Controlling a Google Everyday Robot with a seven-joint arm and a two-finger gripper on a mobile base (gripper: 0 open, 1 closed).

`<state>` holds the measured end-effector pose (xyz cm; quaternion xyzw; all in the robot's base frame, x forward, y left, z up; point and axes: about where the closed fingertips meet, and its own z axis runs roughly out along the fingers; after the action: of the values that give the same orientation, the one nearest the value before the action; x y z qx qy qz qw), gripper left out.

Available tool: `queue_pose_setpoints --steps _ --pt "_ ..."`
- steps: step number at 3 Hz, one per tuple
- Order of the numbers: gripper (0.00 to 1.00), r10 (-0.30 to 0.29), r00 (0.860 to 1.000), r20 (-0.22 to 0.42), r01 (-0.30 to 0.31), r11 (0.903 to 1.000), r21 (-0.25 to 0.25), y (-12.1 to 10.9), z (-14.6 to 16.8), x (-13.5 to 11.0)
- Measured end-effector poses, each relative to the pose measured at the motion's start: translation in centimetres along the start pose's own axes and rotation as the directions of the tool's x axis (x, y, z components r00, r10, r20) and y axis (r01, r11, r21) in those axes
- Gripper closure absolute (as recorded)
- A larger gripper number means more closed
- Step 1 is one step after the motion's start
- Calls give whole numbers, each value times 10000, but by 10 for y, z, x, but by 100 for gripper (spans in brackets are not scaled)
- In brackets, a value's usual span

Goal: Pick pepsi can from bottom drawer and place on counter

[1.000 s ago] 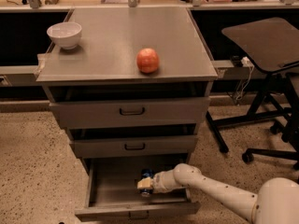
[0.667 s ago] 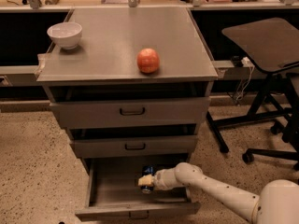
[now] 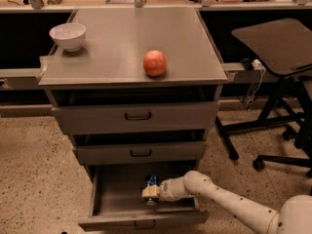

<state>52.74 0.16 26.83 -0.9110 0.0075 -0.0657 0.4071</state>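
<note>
The bottom drawer (image 3: 141, 222) of the grey cabinet is pulled open. Inside it, near the middle, the blue pepsi can (image 3: 152, 180) shows just behind and above my gripper (image 3: 150, 193). The gripper reaches into the drawer from the right on a white arm and is right against the can. The middle part of the can is hidden by the gripper. The counter (image 3: 117, 48) is the flat grey top of the cabinet, well above the gripper.
A red-orange apple (image 3: 155, 63) sits on the counter right of centre, and a white bowl (image 3: 68, 35) at its back left. The two upper drawers (image 3: 138, 116) are closed. A dark brown table on a stand (image 3: 275, 43) and chair legs stand to the right.
The gripper has edged slightly left and up inside the drawer. The blue of the can now shows above the gripper. Nothing on the counter has moved.
</note>
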Motion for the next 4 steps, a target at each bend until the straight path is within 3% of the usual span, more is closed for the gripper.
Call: queue_pose_setpoints --steps 1,2,3,4 --pt "100 -1361 9907 18 1353 9865 926 -45 -40 -27" --pt "100 -2379 9698 -531 2426 9633 1147 -88 -95 -60" --pt "100 -2911 9543 -672 2976 9464 1258 -138 -140 -89" --pt "100 -2775 9606 -140 2757 9455 1732 -178 -183 -97"
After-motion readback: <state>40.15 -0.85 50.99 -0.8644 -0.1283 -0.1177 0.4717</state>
